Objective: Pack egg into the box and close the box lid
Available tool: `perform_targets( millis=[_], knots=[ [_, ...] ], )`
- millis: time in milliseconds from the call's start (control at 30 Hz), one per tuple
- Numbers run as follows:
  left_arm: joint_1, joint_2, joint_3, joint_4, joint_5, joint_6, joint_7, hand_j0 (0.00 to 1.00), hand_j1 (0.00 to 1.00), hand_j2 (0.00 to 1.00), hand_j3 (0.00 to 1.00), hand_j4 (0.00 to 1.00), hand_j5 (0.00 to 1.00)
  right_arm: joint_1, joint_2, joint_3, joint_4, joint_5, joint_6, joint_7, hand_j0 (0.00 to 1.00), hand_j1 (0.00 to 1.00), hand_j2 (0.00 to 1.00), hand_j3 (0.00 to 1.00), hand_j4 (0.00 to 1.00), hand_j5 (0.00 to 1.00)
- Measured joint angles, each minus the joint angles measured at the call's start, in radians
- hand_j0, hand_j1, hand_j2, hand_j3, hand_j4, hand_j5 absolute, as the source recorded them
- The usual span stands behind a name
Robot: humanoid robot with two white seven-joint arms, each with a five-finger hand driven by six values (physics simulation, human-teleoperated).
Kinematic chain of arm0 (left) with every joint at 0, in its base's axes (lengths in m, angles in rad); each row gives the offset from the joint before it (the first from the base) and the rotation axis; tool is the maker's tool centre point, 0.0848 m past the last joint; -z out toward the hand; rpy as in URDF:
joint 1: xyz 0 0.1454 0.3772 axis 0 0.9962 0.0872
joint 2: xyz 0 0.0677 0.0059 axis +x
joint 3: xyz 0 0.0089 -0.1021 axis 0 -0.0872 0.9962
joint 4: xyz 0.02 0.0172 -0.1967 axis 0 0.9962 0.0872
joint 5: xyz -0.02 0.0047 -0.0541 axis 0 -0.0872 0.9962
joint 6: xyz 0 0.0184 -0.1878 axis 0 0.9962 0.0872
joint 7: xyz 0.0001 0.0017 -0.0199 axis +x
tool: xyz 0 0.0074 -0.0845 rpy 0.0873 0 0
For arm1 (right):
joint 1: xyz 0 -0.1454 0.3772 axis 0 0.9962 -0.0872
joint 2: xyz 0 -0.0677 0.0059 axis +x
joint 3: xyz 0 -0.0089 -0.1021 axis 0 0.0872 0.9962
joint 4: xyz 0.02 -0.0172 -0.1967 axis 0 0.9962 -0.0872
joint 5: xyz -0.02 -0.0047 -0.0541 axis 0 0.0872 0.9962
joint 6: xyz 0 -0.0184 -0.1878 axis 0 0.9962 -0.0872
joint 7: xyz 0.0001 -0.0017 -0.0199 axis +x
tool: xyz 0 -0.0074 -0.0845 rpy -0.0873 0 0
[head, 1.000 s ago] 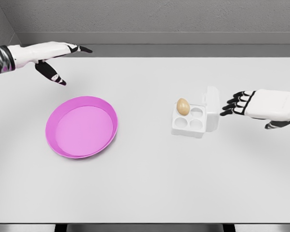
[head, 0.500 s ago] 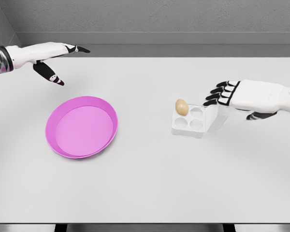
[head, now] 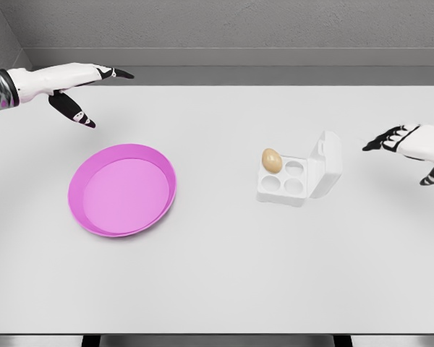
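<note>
White box point(head: 294, 179) is sitting lid-open at my bench's point(head: 224, 267) three o'clock, the egg point(head: 273, 160) resting in its far-left cup; both my hands, left hand point(head: 72, 85) and right hand point(head: 412, 144), are hovering loose-fingered, holding nothing.

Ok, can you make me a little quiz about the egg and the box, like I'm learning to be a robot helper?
1. True or false: the lid of the box is shut.
2. Which cup holds the egg?
A. far left
B. near right
C. none, it lies on the plate
3. Fill in: the right hand is ____ the box, not touching it.

Key:
1. False. The lid stands open, tilted up on the box's right side.
2. A.
3. Right of, with bare table between them. The left hand hovers far off, beyond the plate.
</note>
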Motion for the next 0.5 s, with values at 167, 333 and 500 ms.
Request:
perform_targets(
  millis=[167,333,500],
  knots=[
    [0.000,-0.001,0.000,0.000,0.000,0.000,0.000,1.00,1.00,1.00,1.00,1.00,1.00,0.006,0.051,0.016,0.029,0.060,0.000,0.000,1.00,1.00,1.00,1.00,1.00,1.00],
    [0.003,-0.001,0.001,0.000,0.000,0.000,0.000,1.00,1.00,1.00,1.00,1.00,1.00,0.006,0.079,0.031,0.031,0.088,0.000,0.000,1.00,1.00,1.00,1.00,1.00,1.00],
    [0.003,0.000,0.001,0.000,0.000,0.000,0.000,1.00,1.00,1.00,1.00,1.00,1.00,0.006,0.108,0.040,0.028,0.099,0.000,0.000,1.00,1.00,1.00,1.00,1.00,1.00]
  ],
)
